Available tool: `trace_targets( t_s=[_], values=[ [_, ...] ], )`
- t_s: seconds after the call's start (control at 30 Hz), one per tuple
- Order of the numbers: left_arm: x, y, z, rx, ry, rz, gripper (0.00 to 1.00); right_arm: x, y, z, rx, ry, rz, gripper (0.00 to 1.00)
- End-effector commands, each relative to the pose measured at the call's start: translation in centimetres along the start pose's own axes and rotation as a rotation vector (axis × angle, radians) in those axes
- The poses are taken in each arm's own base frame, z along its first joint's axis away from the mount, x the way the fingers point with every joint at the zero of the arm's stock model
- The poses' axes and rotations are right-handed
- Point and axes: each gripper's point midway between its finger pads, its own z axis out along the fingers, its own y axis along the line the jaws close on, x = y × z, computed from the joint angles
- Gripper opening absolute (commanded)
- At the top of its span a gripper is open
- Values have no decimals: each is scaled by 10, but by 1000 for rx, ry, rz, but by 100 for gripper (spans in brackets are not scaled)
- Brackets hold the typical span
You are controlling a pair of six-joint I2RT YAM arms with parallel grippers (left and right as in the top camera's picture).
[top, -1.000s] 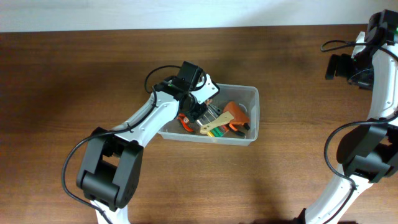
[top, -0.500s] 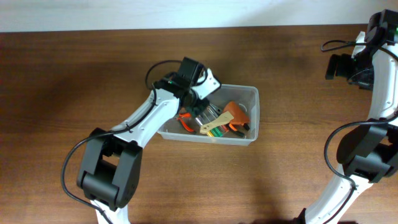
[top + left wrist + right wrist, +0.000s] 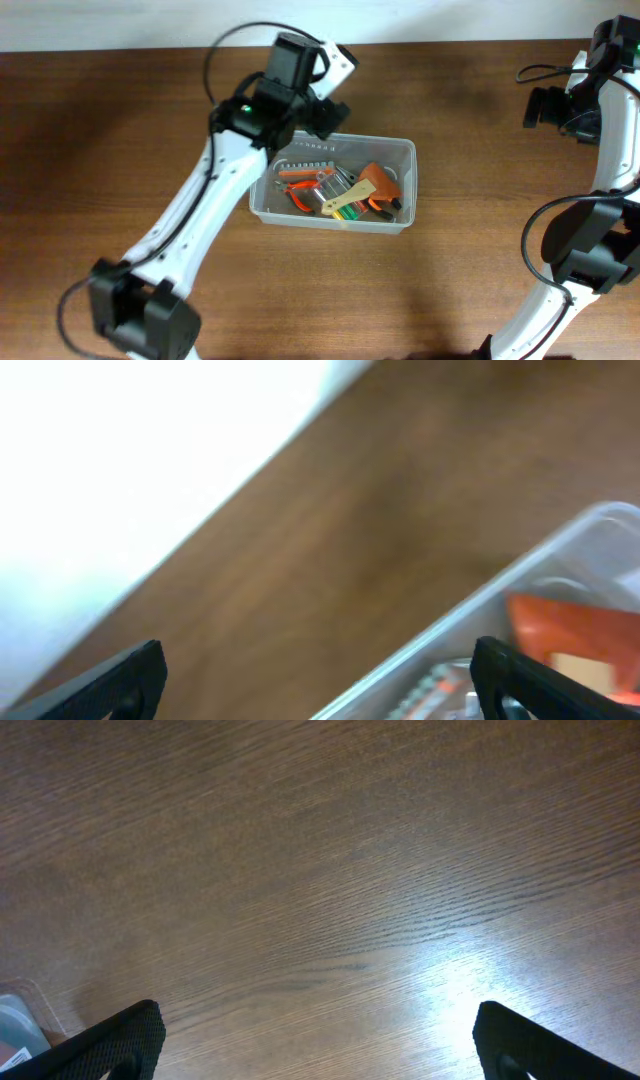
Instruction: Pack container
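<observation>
Sitting near the middle of the table (image 3: 110,150), the container (image 3: 409,188) rests flat on its base. It is open-topped and holds a jumble of hand tools: orange-handled pliers (image 3: 299,190), a strip of driver bits (image 3: 310,150) along the far wall, and an orange piece (image 3: 381,180) toward the right end.

Expect thin, slick plastic. The bin would be light on its own, but it is weighted by metal now, with walls likely to bow under a squeeze. If you must shift it, pinch the rolled rim on a short end wall, where it looks stiffest, and slide rather than lift.

Your left gripper (image 3: 320,685) hovers over the bin's far-left corner with its jaws spread wide and nothing between them. That wrist view is blurred, so its height above the rim is hard to judge. Your right gripper (image 3: 320,1045) hangs well apart at the table's far right edge, likewise spread and empty over bare wood.
</observation>
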Motion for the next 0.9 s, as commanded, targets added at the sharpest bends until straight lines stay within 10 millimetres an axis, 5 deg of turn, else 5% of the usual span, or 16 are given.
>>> trace_targets(
  t_s=[0.0,0.3,0.47,0.87],
  values=[
    [3,57,-42,-229,26,-33,99,1,0,1,5,5,7,99],
    [26,124,-159,-410,-32,-329,99,1,0,1,5,5,7,99],
    [60,138,-228,-477,-10,-416,99,1,0,1,5,5,7,99],
    [124,43,-321,-220,16,-637,99,1,0,1,5,5,7,99]
  ],
)
